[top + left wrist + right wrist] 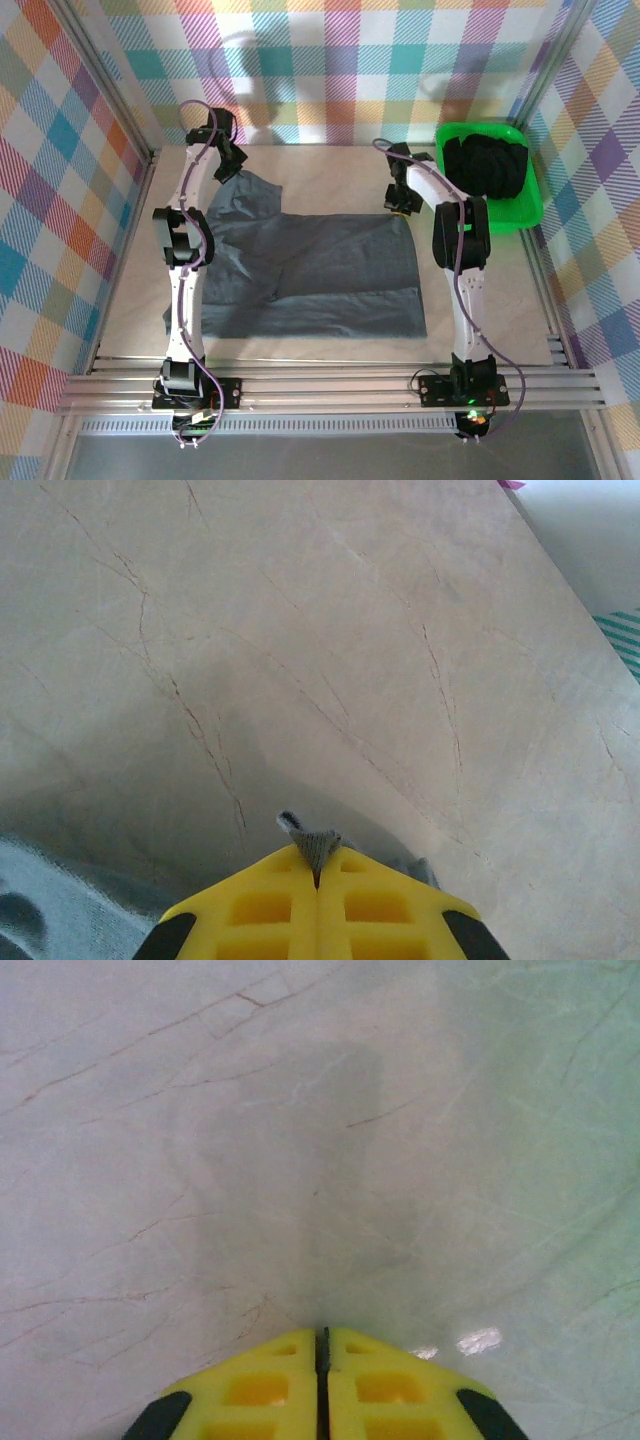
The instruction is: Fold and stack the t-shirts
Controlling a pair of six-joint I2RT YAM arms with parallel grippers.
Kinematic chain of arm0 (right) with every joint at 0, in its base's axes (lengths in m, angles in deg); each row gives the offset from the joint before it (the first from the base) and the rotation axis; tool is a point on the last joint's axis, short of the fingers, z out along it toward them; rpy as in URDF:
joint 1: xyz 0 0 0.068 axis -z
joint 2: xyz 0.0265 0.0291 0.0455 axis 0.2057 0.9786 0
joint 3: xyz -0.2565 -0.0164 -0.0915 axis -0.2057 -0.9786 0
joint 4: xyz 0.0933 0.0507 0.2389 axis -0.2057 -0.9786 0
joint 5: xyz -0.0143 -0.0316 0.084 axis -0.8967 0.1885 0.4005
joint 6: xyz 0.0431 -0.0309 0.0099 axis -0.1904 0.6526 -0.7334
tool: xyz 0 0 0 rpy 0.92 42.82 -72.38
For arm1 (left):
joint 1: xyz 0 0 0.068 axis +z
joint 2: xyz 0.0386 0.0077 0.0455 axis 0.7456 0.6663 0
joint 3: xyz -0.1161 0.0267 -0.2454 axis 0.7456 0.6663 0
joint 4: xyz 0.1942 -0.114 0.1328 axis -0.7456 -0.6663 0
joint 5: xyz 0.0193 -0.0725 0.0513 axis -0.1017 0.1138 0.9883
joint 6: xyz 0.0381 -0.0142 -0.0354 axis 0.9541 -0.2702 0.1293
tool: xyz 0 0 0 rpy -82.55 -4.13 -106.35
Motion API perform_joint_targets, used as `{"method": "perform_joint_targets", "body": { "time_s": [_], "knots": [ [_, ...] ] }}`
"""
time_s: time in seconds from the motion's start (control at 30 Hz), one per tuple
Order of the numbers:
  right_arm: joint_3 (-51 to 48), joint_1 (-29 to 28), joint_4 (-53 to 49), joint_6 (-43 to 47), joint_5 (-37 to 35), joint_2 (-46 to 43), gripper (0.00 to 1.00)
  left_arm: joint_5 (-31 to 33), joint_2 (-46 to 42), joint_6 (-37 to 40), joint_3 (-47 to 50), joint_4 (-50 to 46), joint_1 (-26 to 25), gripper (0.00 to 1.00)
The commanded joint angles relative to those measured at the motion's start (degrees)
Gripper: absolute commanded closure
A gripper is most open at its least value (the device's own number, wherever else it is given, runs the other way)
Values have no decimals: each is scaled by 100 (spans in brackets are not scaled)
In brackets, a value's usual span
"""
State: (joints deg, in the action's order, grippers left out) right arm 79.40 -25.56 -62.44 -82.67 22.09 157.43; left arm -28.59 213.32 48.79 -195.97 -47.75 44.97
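A dark slate grey t-shirt (320, 270) lies spread across the table's middle, partly folded along its near edge. My left gripper (228, 160) is at the shirt's far left corner. In the left wrist view this gripper (318, 858) is shut, and a small peak of the grey t-shirt (318, 840) sticks out between the yellow fingertips. My right gripper (400, 200) sits at the shirt's far right corner. In the right wrist view it (322, 1338) is shut, with only a thin dark sliver between the pads. Black t-shirts (487, 165) are heaped at the back right.
The black shirts lie in a green bin (480, 127) at the back right of the table. Bare marble tabletop (320, 180) runs behind the shirt up to the checked back wall. An aluminium rail (330, 385) crosses the near edge.
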Motion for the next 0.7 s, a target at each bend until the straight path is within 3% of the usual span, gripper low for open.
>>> {"method": "perform_joint_targets", "body": {
  "time_s": [0.0,0.17,0.5,0.67],
  "knots": [
    [-269,12,32,141,-72,-149,100,-103,-503,124,57,-183,42,100],
    [-1226,16,1055,480,65,-978,100,-204,-1171,273,791,-91,99,100],
    [-2625,-2,2008,1009,422,-2376,100,-735,-4023,-45,4422,1167,450,100],
    [-3504,-37,2485,1075,557,-3226,100,-763,-5367,-99,5922,1291,679,100]
  ]
}}
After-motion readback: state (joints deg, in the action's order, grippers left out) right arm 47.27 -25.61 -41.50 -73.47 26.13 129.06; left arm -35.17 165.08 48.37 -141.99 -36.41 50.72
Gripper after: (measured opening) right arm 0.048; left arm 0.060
